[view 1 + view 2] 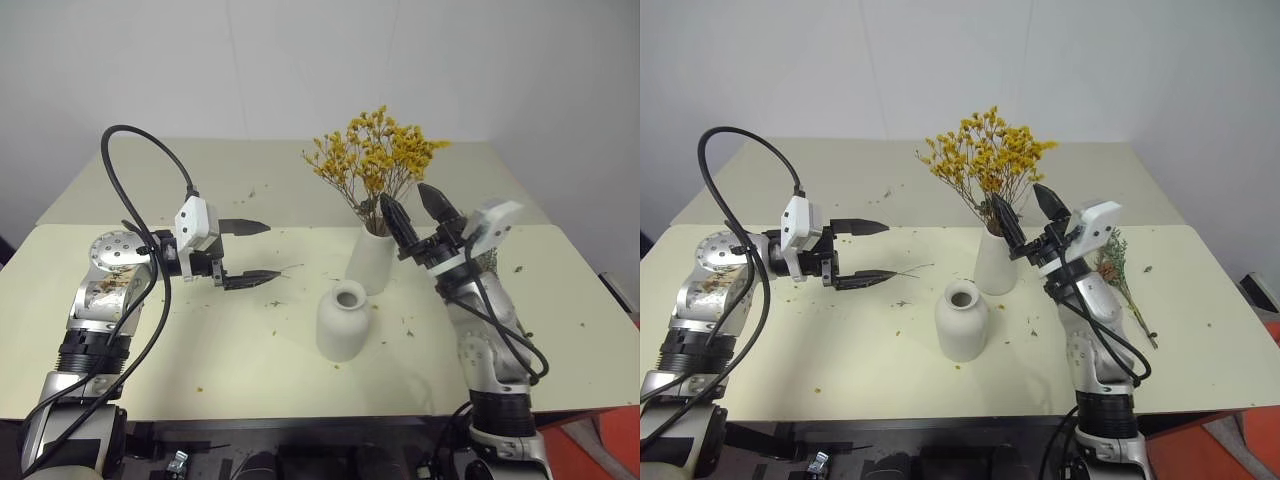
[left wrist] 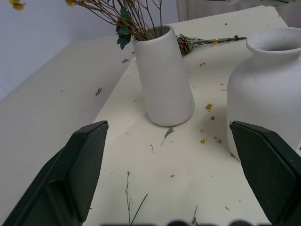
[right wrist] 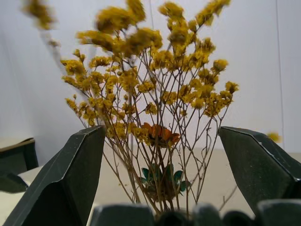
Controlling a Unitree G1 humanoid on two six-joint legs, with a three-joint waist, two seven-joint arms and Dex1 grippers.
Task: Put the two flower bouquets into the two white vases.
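The yellow bouquet [image 1: 375, 158] stands in the taller white vase [image 1: 372, 260] at mid-table. A teal head [image 2: 123, 37] shows among its stems at the rim. The shorter round vase [image 1: 342, 322] stands just in front of it, its mouth empty. The grey-green bouquet [image 1: 1118, 268] lies flat on the table to the right, behind my right arm. My right gripper [image 1: 405, 193] is open and tilted upward, just right of the yellow stems and holding nothing. My left gripper [image 1: 274, 250] is open and points level toward the vases from the left, well apart from them.
Both vases stand on a pale table [image 1: 150, 340] littered with small petal and stem bits. A second table [image 1: 200, 170] butts against it at the back, under a white wall. A black cable [image 1: 130, 150] loops above my left arm.
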